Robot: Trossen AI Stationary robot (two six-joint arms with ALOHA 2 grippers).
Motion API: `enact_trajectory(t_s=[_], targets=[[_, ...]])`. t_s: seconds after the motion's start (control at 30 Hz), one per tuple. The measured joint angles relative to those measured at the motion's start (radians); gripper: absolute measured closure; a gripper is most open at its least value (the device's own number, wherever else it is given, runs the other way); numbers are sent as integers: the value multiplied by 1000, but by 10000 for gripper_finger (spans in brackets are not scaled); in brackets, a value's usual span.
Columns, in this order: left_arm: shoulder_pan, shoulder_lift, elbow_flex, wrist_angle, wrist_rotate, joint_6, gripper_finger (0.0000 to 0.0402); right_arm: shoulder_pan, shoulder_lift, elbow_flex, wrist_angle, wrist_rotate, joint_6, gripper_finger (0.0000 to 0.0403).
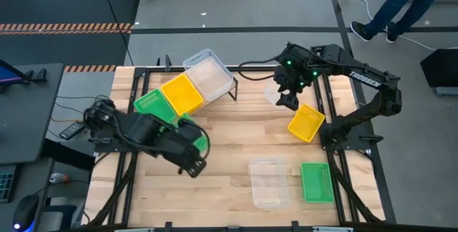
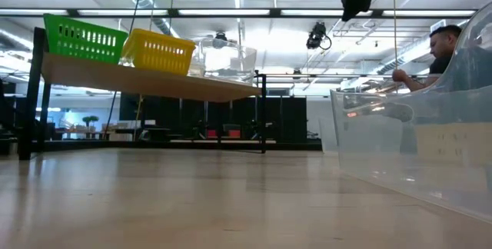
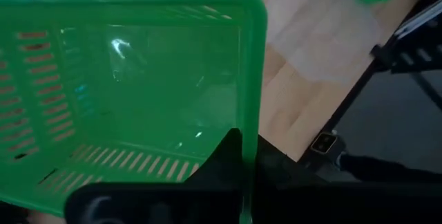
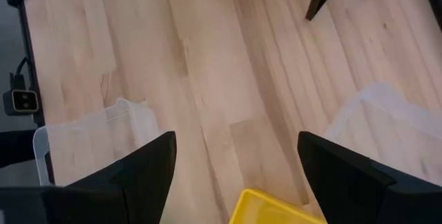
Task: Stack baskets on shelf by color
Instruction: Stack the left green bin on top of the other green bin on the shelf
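Three baskets on shelf: a green basket (image 1: 148,103), a yellow basket (image 1: 182,94) and a clear basket (image 1: 210,75) sit side by side in a row on the slanted plywood shelf (image 1: 227,89), upper centre-left of the high view; in the low view they stand along its raised board, upper left.
Basket form: shallow rectangular bins with rounded corners; the coloured ones have slotted walls, the clear ones are translucent.
Left gripper (image 1: 195,166): lower left of centre in the high view, pinched shut on the rim of a second green basket (image 3: 131,92), which is lifted off the table and fills most of the left wrist view.
Right gripper (image 1: 288,102): upper right of centre, jaws spread wide and empty, hanging above the table just beside a tilted yellow basket (image 1: 306,122).
Loose baskets: a clear one (image 1: 268,182) and a green one (image 1: 315,182) lie side by side at lower right on the slatted tabletop (image 1: 229,139).
Background: a person (image 2: 446,49) shows at the right edge of the low view.
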Motion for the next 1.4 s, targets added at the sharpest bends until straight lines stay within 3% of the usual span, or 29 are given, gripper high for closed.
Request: enact_trajectory(t_s=[0.4,0.73,0.9,1.4], targets=[[32,-148,-24,1,-117,208,396,-45,0,0,25,0,18,96],[95,-377,-327,-1,-117,217,396,-49,0,0,13,8,41,96],[94,-479,-419,0,-116,202,396,-54,0,0,14,33,62,96],[161,-576,-668,1,-57,318,395,-67,1,0,21,51,124,96]])
